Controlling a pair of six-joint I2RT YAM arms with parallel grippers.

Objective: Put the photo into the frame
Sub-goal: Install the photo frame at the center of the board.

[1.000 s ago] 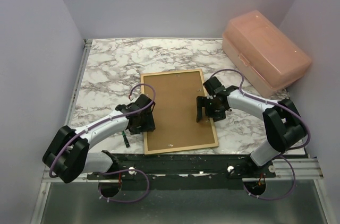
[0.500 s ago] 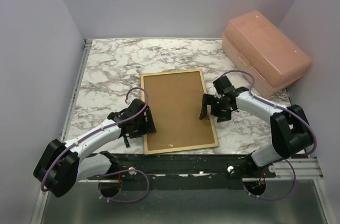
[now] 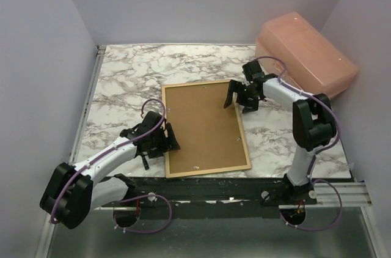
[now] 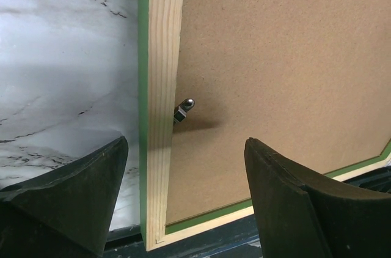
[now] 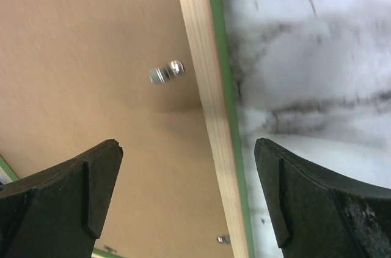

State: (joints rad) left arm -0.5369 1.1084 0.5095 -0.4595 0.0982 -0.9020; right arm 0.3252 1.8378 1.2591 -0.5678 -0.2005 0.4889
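The frame [image 3: 208,171] lies face down near the middle of the marble table [image 3: 122,81], its pale wooden back up and a thin green margin showing at the outer edge, with the brown backing board [image 3: 204,126] seated inside the rails. The photo is not visible in any view; whether it sits beneath the board cannot be told. The left gripper [image 4: 185,145] stands released, jaws spread to either side of the left rail near the near-left corner. The right gripper [image 5: 187,145] is likewise released, straddling the right rail towards the far end. The rails appear stiff, light and narrow, and probably slide readily on the smooth marble; they, rather than the flat board, offer the natural hold. Small metal tabs [image 4: 183,110] project over the board's margin and could catch a fingertip. Bare table lies left of and beyond the frame; a pink box [image 3: 305,56] crowds the far right, and the near rail lies close to the table's edge.
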